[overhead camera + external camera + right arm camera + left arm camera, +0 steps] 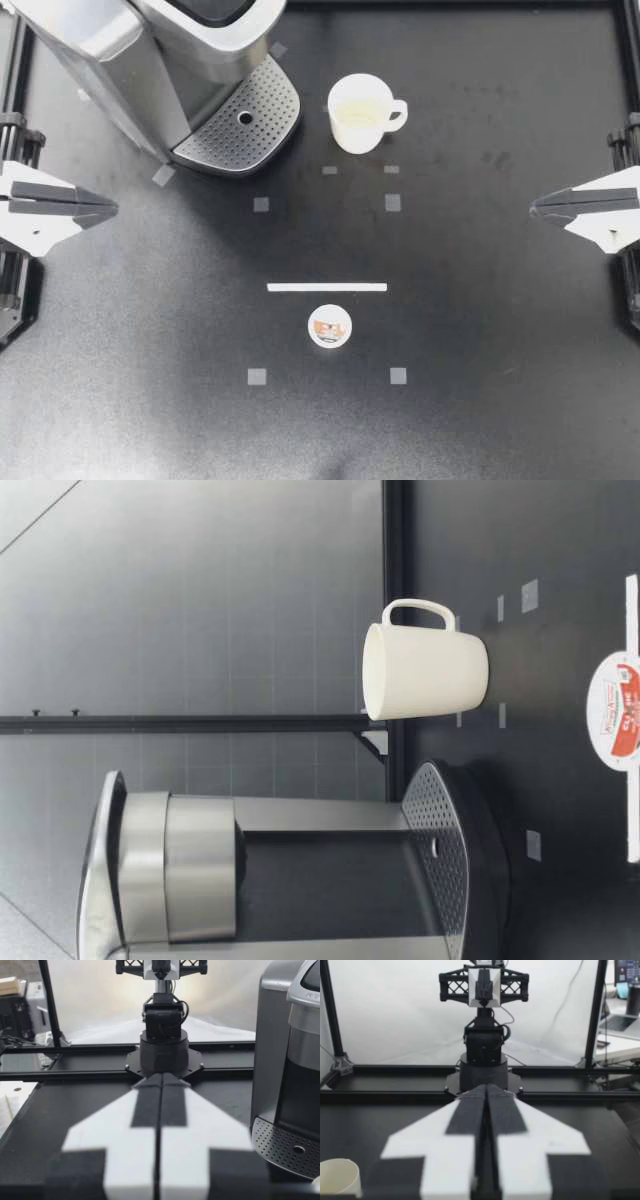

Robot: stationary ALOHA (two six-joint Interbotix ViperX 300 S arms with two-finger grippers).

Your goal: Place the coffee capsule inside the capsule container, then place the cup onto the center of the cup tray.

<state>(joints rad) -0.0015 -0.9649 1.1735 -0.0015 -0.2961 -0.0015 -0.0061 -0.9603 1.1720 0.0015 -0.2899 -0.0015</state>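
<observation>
Lying foil-up near desk centre, just nearer than white strip (327, 287): coffee capsule (329, 326), round, no long axis. Roughly midway between left gripper (108, 209) and right gripper (537, 207), well apart from both. Jaws together on both. Cup (358, 112) upright, far side, just right of cup tray (215, 145).

- My left gripper (112, 208), at the left edge of the top view, is a white wedge with dark grey strips along its fingers.
- My right gripper (534, 208), at the right edge, is its mirror twin. Each white body carries one small dark hole.
- From my left wrist, my right arm (484, 1055) is black, with a round base, a boxy column and a lattice bracket holding a white block.
- A thin black cable (508, 1030) loops beside that column.
</observation>
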